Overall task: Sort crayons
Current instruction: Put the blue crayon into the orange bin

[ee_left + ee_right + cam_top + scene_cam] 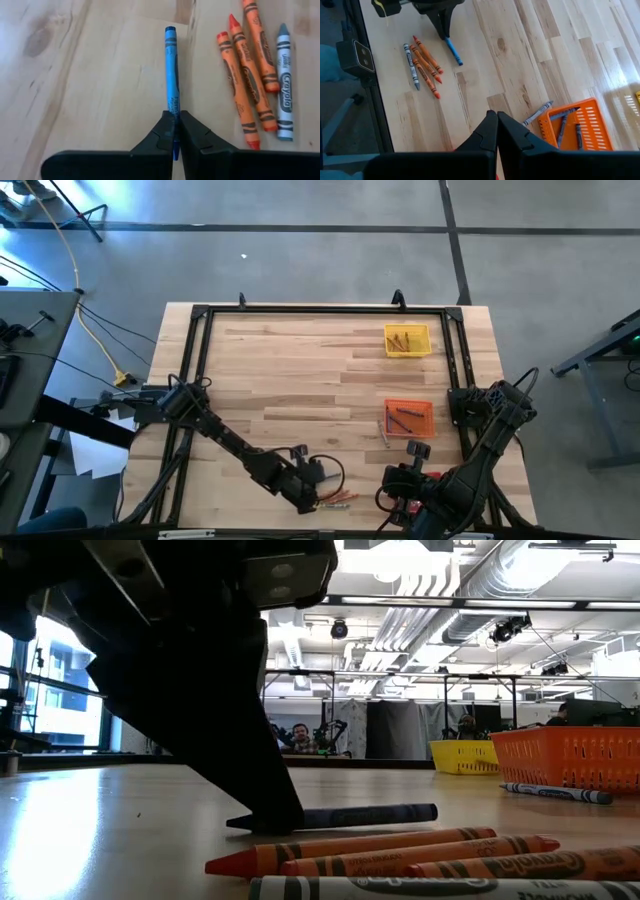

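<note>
Left wrist view: my left gripper (177,131) pinches the blue crayon (171,70), a thin paper-wrapped stick. Three orange crayons (246,75) and a grey one (284,82) lie beside it.

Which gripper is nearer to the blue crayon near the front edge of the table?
Left. The left gripper is shut on the blue crayon. The right gripper is shut and empty, apart from it, nearer the orange tray.

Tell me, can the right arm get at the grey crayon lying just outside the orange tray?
Probably yes. The grey crayon lies on bare wood beside the orange tray, just ahead of the right gripper, nothing between. Its fingers are shut, so they'd need opening first.
</note>
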Robot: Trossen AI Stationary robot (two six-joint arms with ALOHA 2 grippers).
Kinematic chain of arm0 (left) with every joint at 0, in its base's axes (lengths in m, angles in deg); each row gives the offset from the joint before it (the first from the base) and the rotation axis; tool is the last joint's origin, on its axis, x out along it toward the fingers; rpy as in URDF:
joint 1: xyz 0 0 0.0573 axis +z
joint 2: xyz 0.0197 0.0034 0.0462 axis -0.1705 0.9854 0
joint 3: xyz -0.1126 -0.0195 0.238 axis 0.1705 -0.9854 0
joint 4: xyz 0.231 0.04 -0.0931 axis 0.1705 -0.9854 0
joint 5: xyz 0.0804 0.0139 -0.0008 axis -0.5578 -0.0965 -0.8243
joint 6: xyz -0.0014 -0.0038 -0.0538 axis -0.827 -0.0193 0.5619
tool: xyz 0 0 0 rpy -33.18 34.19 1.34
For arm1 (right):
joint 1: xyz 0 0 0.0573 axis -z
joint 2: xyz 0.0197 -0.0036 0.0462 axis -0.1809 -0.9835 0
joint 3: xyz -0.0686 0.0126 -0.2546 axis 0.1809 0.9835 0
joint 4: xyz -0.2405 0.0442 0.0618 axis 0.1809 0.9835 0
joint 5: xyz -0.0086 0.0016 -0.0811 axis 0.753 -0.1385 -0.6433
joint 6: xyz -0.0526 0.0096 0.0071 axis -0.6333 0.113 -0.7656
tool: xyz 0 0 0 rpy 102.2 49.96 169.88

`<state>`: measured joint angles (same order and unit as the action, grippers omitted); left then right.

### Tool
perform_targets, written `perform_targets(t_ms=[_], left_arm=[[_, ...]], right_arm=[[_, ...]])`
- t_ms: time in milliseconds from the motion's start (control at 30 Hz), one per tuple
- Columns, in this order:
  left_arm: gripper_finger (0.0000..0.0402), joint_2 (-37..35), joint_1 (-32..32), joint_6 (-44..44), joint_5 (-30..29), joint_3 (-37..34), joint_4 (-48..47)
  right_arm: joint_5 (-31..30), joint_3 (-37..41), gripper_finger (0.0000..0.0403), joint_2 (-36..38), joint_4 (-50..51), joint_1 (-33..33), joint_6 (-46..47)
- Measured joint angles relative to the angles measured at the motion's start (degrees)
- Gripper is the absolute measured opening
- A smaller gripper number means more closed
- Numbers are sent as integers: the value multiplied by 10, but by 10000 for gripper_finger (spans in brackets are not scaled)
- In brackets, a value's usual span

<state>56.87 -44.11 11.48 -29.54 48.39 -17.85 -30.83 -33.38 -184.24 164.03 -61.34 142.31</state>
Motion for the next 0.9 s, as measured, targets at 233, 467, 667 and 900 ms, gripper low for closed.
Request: perform_targets(t_ms=[233, 467, 667, 900], left_arm=[[1, 2, 2, -45, -23, 40, -2], [1, 0, 7, -113, -80, 86, 0], [1, 0, 27, -156, -129, 120, 2], [1, 0, 70, -218, -141, 128, 54]], right_arm=[[0, 0, 0, 0, 17, 0, 23], [-2, 9, 0, 3, 38, -8, 44], [-3, 61, 0, 13, 39, -28, 77], [-6, 156, 0, 63, 39, -67, 190]])
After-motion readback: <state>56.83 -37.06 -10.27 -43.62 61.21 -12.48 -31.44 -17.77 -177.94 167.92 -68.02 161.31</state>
